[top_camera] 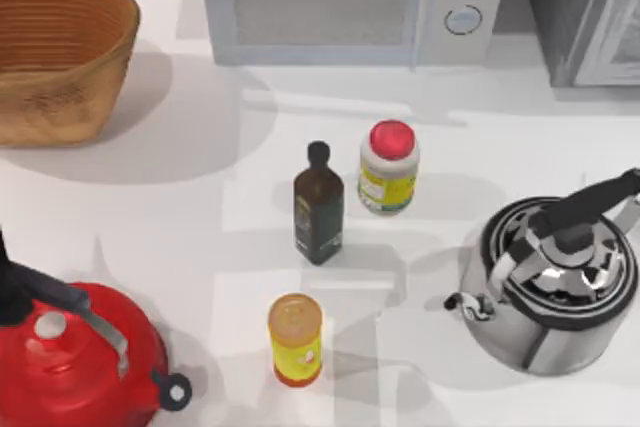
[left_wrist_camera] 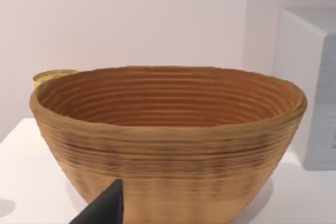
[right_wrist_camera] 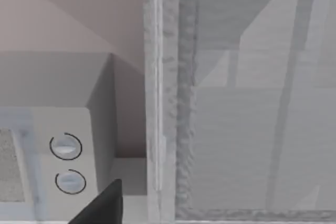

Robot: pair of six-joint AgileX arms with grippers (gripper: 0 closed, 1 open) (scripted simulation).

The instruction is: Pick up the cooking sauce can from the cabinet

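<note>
The cabinet point(top_camera: 585, 17) stands at the table's back right corner, a dark grey box with a pale grey framed door. In the right wrist view its door panel point(right_wrist_camera: 252, 108) and pale frame point(right_wrist_camera: 168, 103) are close in front of the camera. The cooking sauce can is hidden. A dark part of my right gripper point(right_wrist_camera: 105, 205) shows low in the right wrist view, short of the door frame. A dark part of my left gripper point(left_wrist_camera: 105, 208) shows in the left wrist view, just before the woven basket point(left_wrist_camera: 168, 140).
A light grey microwave point(top_camera: 340, 2) sits at the back beside the cabinet, the basket point(top_camera: 55, 52) at back left. Mid-table stand a dark bottle point(top_camera: 318, 204), a red-capped white jar point(top_camera: 388, 167) and a yellow can point(top_camera: 295, 339). A red kettle point(top_camera: 75, 357) and a steel kettle point(top_camera: 560, 282) flank the front.
</note>
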